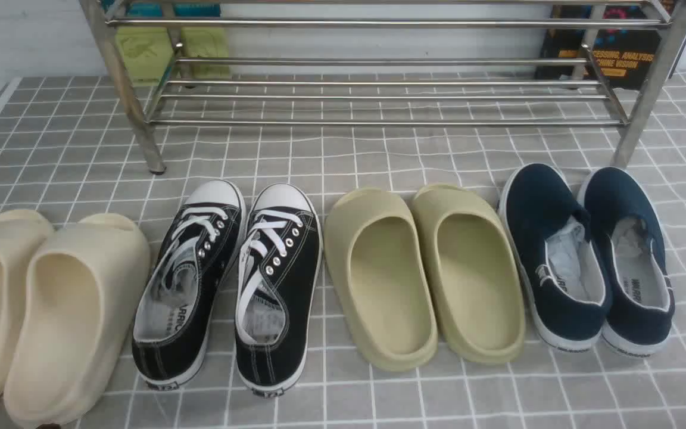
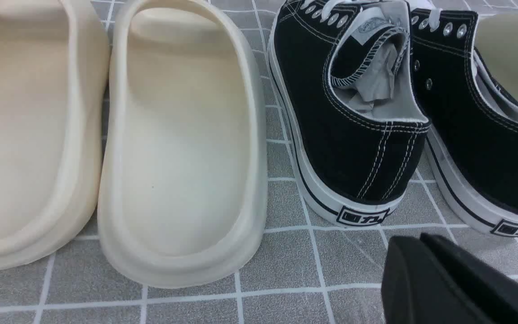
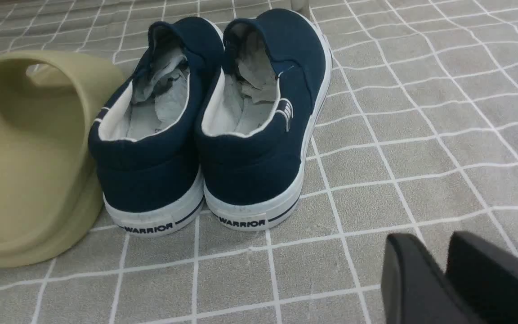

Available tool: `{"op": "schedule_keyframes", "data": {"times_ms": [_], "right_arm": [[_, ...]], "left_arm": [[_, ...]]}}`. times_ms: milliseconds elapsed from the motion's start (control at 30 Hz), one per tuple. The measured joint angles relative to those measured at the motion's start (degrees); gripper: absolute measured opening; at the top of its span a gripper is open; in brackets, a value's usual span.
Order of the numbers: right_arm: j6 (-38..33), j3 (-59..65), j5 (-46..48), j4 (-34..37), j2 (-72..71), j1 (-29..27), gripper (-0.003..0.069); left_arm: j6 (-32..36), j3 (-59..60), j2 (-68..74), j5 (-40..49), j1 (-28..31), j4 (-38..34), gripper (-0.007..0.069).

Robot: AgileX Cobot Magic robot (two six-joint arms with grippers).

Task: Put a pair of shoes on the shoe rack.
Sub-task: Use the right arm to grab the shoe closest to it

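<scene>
The navy shoes (image 1: pixel 539 199) stand at the right end of the row on the desk (image 1: pixel 33 149), just short of the right leg of the shoe rack (image 1: pixel 379 122). Their heels face the right tool (image 3: pixel 436 256), which hangs behind them with its fingers slightly parted on nothing. The toes point at the rack, so the long axis runs straight away from that tool. The left tool (image 2: pixel 416 247) (pressed together, empty) sits behind the black lace-ups (image 2: pixel 353 135), well apart. The shoes are navy canvas with white soles and paper stuffed inside.
</scene>
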Motion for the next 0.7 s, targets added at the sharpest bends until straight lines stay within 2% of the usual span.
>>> {"op": "schedule_keyframes", "data": {"times_ms": [700], "right_arm": [[0.18,0.0,-0.11,1.39,0.0,0.0,0.017]], "left_arm": [[0.0,0.0,0.0,0.0,0.0,0.0,0.0043]]}}
